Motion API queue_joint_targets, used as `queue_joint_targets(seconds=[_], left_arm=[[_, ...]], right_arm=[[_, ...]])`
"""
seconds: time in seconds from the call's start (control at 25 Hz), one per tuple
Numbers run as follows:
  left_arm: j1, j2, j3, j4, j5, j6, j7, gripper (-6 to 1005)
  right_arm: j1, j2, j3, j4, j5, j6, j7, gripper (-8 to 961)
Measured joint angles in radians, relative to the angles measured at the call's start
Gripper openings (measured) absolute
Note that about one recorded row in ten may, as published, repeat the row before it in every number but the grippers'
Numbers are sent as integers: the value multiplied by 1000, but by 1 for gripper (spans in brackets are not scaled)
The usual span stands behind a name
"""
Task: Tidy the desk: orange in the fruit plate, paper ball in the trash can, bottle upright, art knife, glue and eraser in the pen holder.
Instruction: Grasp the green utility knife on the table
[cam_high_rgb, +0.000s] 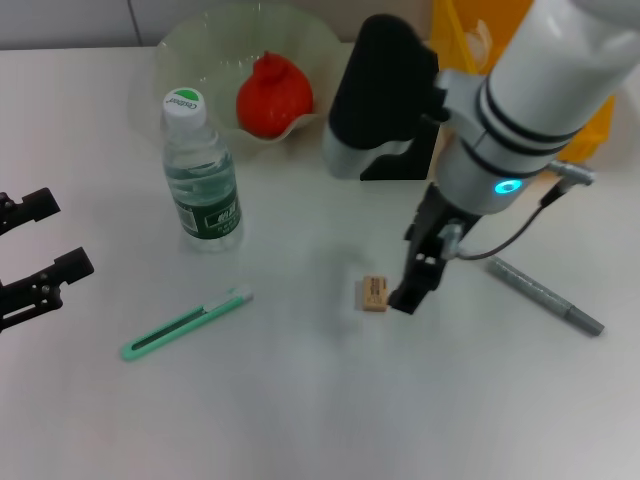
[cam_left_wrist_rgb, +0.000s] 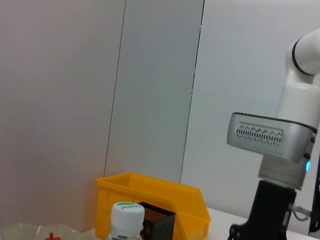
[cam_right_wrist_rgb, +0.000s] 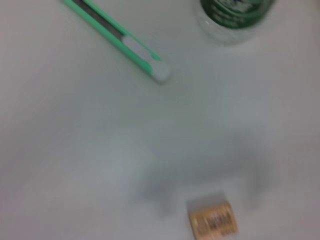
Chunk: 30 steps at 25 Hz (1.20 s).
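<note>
Setting: I log this as a lab test bench. White tabletop (cam_high_rgb: 300, 400), plain partition panels (cam_left_wrist_rgb: 150, 90), yellow parts bin (cam_left_wrist_rgb: 165, 197) behind.

— What carries everything?
— A white desk (cam_high_rgb: 300, 410).
— And directly on it?
— An upright bottle (cam_high_rgb: 200, 170), a green art knife (cam_high_rgb: 185, 325) lying flat, a small tan eraser (cam_high_rgb: 374, 293), a grey glue stick (cam_high_rgb: 545, 295), a clear fruit plate (cam_high_rgb: 330, 45), a black pen holder (cam_high_rgb: 400, 150) and a yellow bin (cam_high_rgb: 590, 140).
</note>
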Motion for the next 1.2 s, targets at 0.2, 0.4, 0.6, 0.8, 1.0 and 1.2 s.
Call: queue_joint_targets(seconds=[0.2, 0.4, 0.6, 0.8, 1.0, 1.2], left_arm=[[0, -3, -1, 0, 0, -8, 1, 799], [-3, -6, -1, -1, 0, -13, 1, 800], [-7, -9, -1, -1, 0, -20, 1, 800], [-7, -10, -1, -1, 0, -30, 1, 800], [-7, -11, -1, -1, 0, -38, 1, 800], [-7, -11, -1, -1, 0, -41, 1, 800]], right_arm=[[20, 2, -47, 92, 62, 100, 1, 830], [37, 2, -89, 166, 82, 185, 1, 829], [34, 2, -99, 187, 85, 225, -5, 829], [37, 1, -139, 207, 107, 257, -9, 829], [38, 1, -164, 213, 113, 277, -9, 829], [39, 1, -164, 218, 122, 279, -9, 828]])
